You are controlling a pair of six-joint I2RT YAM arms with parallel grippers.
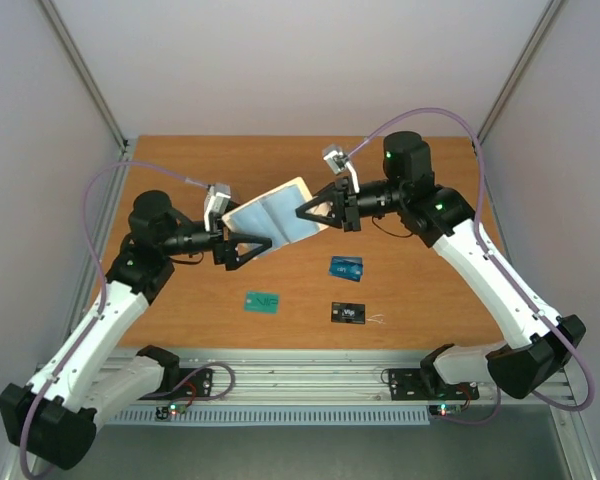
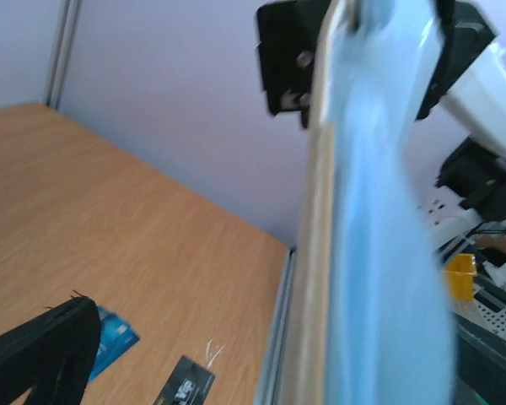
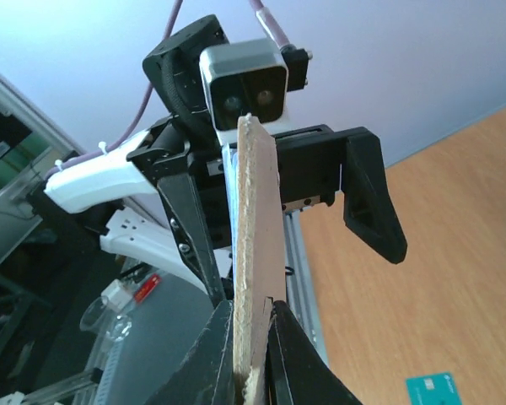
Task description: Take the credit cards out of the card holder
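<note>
Wooden table below; right claw pinching card holder, left claw spread astride.

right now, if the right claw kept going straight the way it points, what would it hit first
The right claw grips the card holder, so that moves first. Beyond it, roughly in line, the left claw stands open around the holder's far edge.
</note>
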